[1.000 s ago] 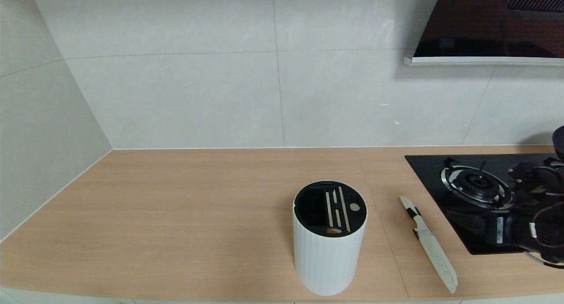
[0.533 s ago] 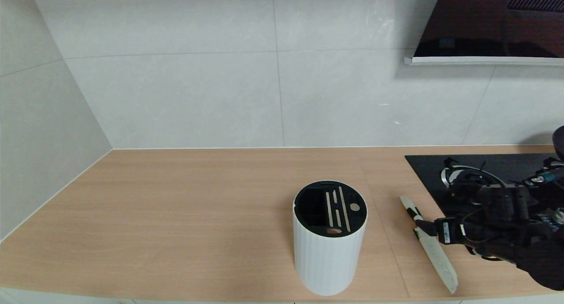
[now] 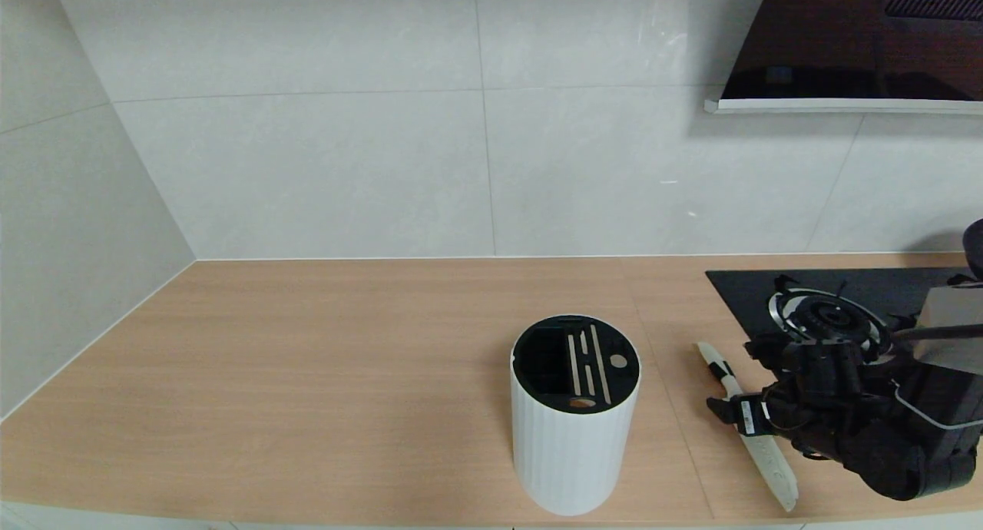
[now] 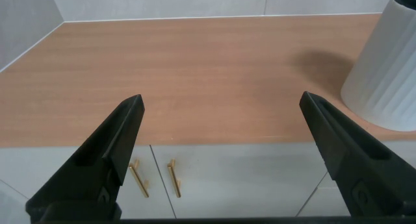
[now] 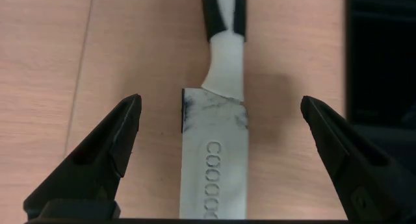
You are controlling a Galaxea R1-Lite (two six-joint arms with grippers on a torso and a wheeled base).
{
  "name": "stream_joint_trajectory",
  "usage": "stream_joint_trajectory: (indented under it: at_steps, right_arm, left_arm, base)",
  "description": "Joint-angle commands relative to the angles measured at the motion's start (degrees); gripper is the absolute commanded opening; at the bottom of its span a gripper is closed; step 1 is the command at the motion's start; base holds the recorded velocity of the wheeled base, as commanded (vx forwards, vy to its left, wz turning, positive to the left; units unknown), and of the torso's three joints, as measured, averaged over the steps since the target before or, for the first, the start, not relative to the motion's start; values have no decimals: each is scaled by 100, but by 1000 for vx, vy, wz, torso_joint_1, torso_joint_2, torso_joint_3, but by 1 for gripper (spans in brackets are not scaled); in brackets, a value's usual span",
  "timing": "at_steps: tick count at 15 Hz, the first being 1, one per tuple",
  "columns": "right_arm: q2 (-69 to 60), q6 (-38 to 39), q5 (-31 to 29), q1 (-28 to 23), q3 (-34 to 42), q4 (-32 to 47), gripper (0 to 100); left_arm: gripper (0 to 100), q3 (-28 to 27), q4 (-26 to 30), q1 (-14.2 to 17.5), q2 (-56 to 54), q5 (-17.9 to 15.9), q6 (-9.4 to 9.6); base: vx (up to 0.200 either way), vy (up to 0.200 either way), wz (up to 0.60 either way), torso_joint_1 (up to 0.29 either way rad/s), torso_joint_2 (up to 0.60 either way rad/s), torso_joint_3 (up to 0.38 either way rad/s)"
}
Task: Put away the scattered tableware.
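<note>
**Two arms at a kitchen desk.** We show the right end effector (image 5: 220, 100) released. Its two fingers (image 5: 97, 159) are spread wide, one on each side of a white knife (image 3: 769, 465) and clear of it on both sides. The knife lies flat on the wooden desk (image 3: 345, 361). The heel of its blade sits between the fingertips, and the handle, marked by a black band, runs ahead of the end effector toward the tiled wall (image 3: 307, 169). The rest of the blade passes back beneath the end effector toward the desk's front edge. We cannot tell how high the fingers stand above the desk.

To the left of this end effector, apart from the knife, a white ribbed holder (image 3: 572, 438) stands upright on the desk. Its black top is cut with narrow slots and one larger opening. To the right of the end effector a black hob (image 3: 745, 292) is set into the desk, with a round burner (image 3: 825, 319) just beyond the end effector. The knife lies beside the hob's edge without touching it. Well above, a dark hood (image 3: 860, 46) hangs on the wall.

The left end effector (image 4: 220, 100) is likewise released, its fingers wide apart. It hangs off the desk's front edge, with pale cupboard doors (image 4: 227, 185) and two gold handles (image 4: 174, 178) beneath it. The holder stands on the desk near it, apart from both fingers.
</note>
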Motion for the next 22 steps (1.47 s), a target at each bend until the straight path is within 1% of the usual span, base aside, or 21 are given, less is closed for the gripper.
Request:
stream_joint_trajectory:
  at_steps: [1, 3, 8, 9, 18, 20, 22]
  right_arm:
    - [196, -4, -36, 5, -84, -2, 100]
    - [249, -4, -151, 5, -101, -29, 100]
    - [354, 5, -186, 5, -198, -29, 100]
    - [363, 5, -221, -3, -198, -29, 0]
    - [319, 22, -221, -3, -154, -29, 0]
    - [117, 40, -221, -3, -127, -29, 0]
    - [-419, 48, -212, -3, 13, -29, 0]
  left_arm:
    - [100, 0, 0, 1, 2, -1, 0]
    - [100, 0, 0, 1, 2, -1, 0]
    - [100, 0, 0, 1, 2, 7, 0]
    - [100, 0, 0, 1, 2, 7, 0]
    - [100, 0, 0, 1, 2, -1, 0]
    - [100, 0, 0, 1, 2, 7, -18]
    - [100, 0, 0, 1, 2, 7, -9]
  base:
    - [0, 0, 0, 0, 0, 0]
    - [0, 0, 0, 0, 0, 0]
    - [0, 0, 0, 0, 0, 0]
    - [0, 0, 0, 0, 0, 0]
    - [0, 0, 0, 0, 0, 0]
    - [0, 0, 0, 0, 0, 0]
    - [0, 0, 0, 0, 0, 0]
